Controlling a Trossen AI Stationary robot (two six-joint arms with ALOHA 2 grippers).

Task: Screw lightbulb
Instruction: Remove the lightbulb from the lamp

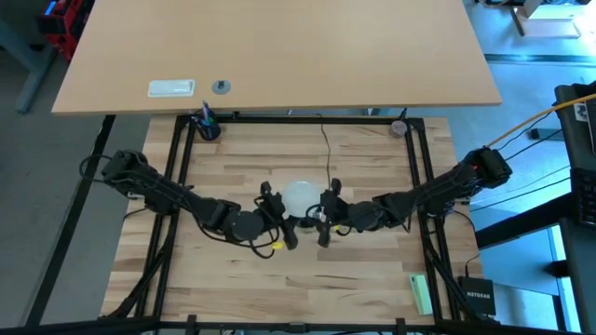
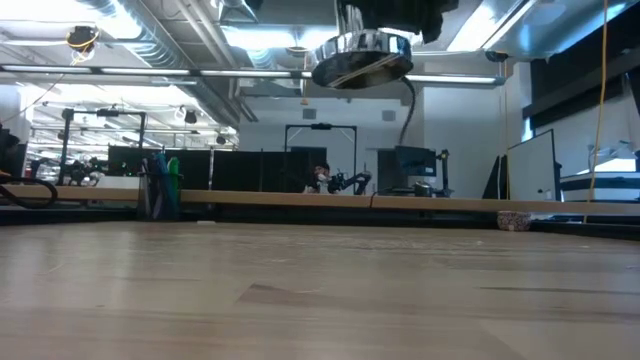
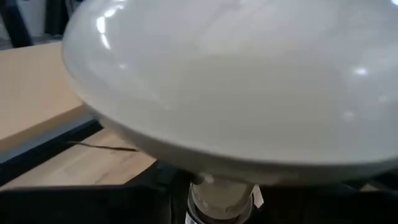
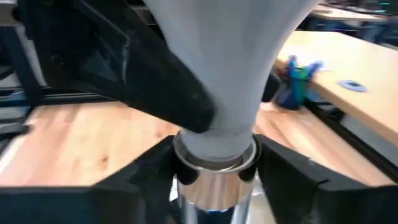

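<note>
My left gripper (image 1: 277, 221) and right gripper (image 1: 323, 220) meet mid-table, both arms stretched inward, raised up.

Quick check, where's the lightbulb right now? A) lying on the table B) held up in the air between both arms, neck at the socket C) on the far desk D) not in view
B: the lightbulb sits between the two tools, its neck at the silver socket with no bare thread showing, and the low view shows the socket clear of the table.
</note>
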